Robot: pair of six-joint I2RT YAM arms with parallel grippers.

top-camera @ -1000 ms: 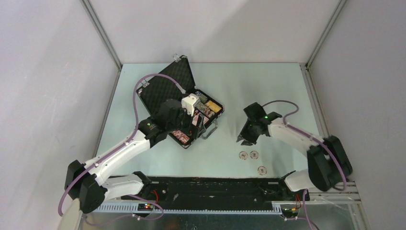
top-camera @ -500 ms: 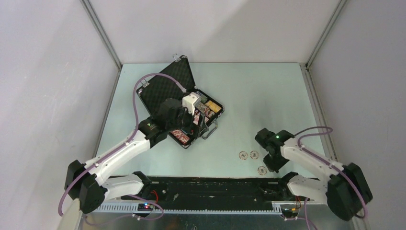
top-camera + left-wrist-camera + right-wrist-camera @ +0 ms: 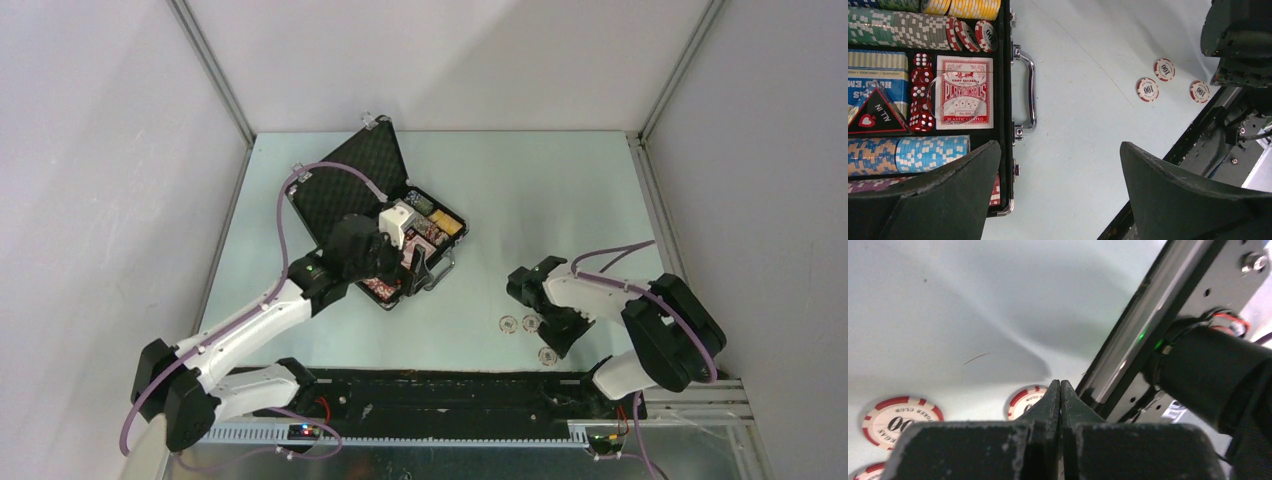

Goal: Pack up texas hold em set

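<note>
The step in hand is, by my judgement, gathering the last three loose chips [image 3: 1148, 89] off the desk [image 3: 520, 190] so they can go into the case [image 3: 352, 180]; the case lies open at the left-centre of the desk, lid tilted back, its tray already packed with chip rows, a card deck [image 3: 964, 90] and red dice [image 3: 921, 92].

The right hand [image 3: 1060, 390] has its fingers pressed together with nothing between them; it sits low by the chips, one chip [image 3: 1023, 401] showing just behind its tips, near the black rail [image 3: 1128, 355] at the desk's front edge; the case is well apart from it.

The left hand [image 3: 1058, 147] is spread and empty, hovering over the case's near edge beside the silver handle [image 3: 1029, 87].

Next the right hand likely needs to spread and settle around one chip's rim; chips lying flat may slip.
</note>
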